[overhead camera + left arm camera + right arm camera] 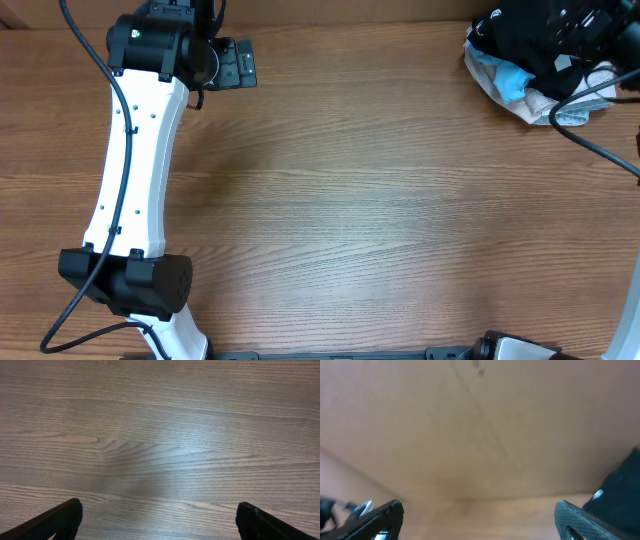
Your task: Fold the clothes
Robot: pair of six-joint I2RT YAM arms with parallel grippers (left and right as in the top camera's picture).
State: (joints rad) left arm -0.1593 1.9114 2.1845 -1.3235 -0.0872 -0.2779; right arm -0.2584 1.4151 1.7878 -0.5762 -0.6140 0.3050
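The black clothes (520,35) lie bunched in a pile at the table's far right corner. My right arm's dark head is raised high near that pile, and the right gripper's fingers are outside the overhead view. In the right wrist view the right gripper (479,510) is open and empty, facing a blurred brown surface, with dark fabric (626,477) at the right edge. My left gripper (232,63) is at the far left of the table, far from the clothes. In the left wrist view the left gripper (157,510) is open over bare wood.
A light blue garment (505,75) and a cream-white garment (548,100) lie under the black one in the pile. A black cable (600,150) trails from the right arm. The left arm's white link (135,170) stretches along the wooden table (380,200) on the left.
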